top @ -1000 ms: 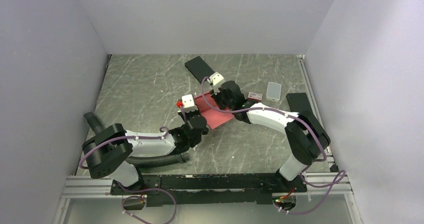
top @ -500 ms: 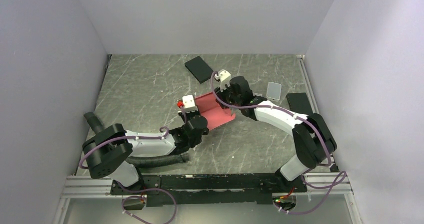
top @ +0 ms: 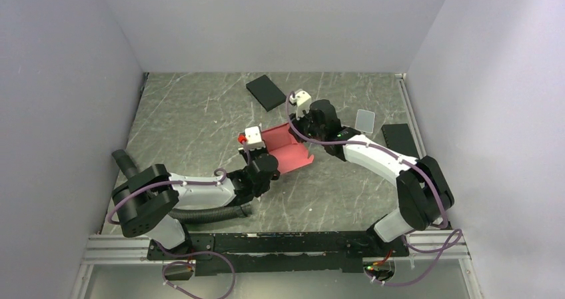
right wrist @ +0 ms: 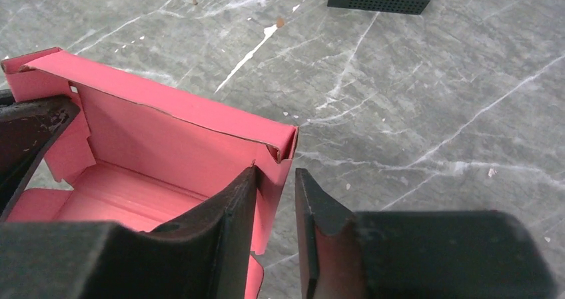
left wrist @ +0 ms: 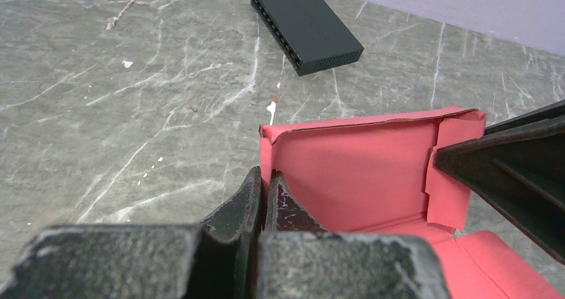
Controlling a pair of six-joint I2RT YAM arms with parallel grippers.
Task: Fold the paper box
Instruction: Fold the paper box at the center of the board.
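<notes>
Most of the scene is a grey marbled table (top: pixel 193 122). At its middle sits the paper box (top: pixel 288 151), pinkish-red and half-formed, its far wall and end flaps standing upright above the flat base. The left gripper (left wrist: pixel 266 182) is pinched shut on the box's left end wall near the corner. The right gripper (right wrist: pixel 274 179) straddles the right end wall, one finger inside against it, the other outside with a gap, jaws parted and not clamping. Well behind lies a black flat box (top: pixel 264 92).
</notes>
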